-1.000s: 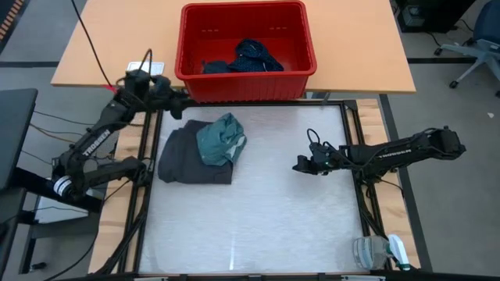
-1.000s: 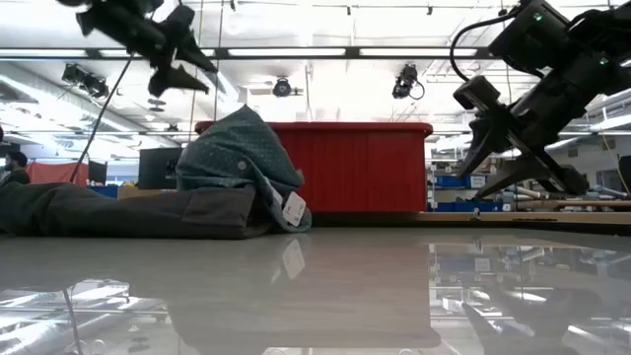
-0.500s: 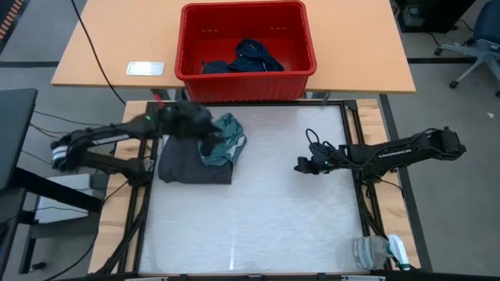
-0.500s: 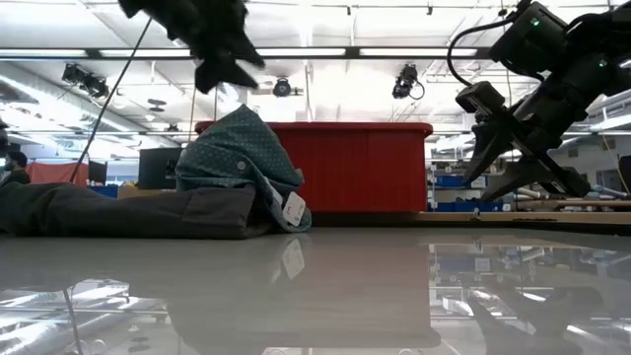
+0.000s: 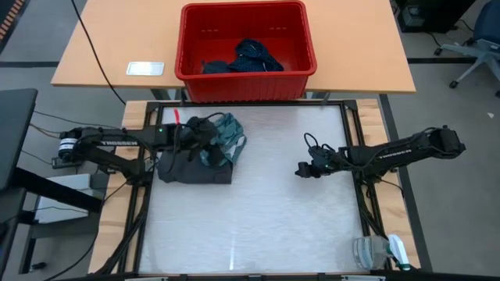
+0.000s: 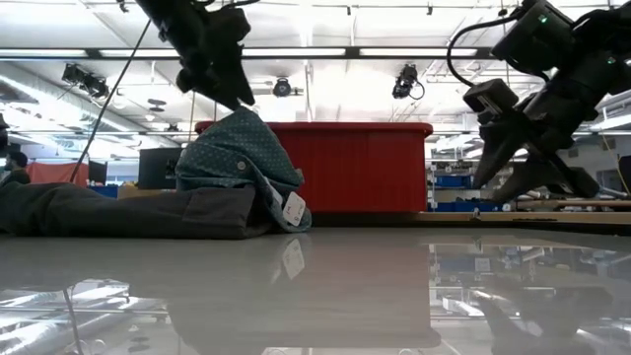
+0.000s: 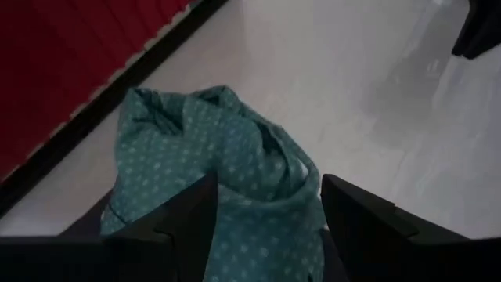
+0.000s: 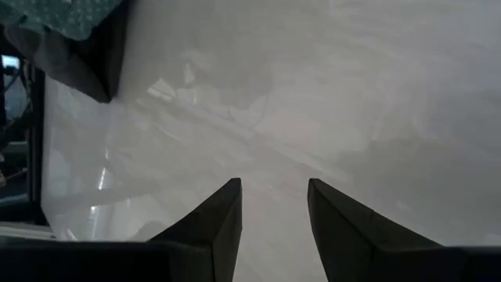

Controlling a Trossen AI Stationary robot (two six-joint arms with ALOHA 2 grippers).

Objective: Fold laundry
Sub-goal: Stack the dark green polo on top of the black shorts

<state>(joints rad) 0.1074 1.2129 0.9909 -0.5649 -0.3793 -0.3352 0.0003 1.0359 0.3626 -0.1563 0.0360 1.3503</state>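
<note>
1. Hovering over the crumpled teal shirt [image 5: 225, 139], the left gripper [image 5: 205, 140] hangs with its fingers spread wide, one on each side of the cloth, not holding it.
2. That shirt sits in a bunch on top of the grey piece [image 5: 187, 164], which lies flat and looks folded, near the back left of the white table [image 5: 266, 218].
3. Out on the right side of the table, the right gripper [image 5: 305, 168] waits above bare table, fingers a little apart and holding nothing.
4. More dark clothes [image 5: 248, 59] lie in the red basket [image 5: 301, 23] behind the table.
5. I think the job is only just started: one piece looks done, the shirt needs folding, and the basket clothes come after.
</note>
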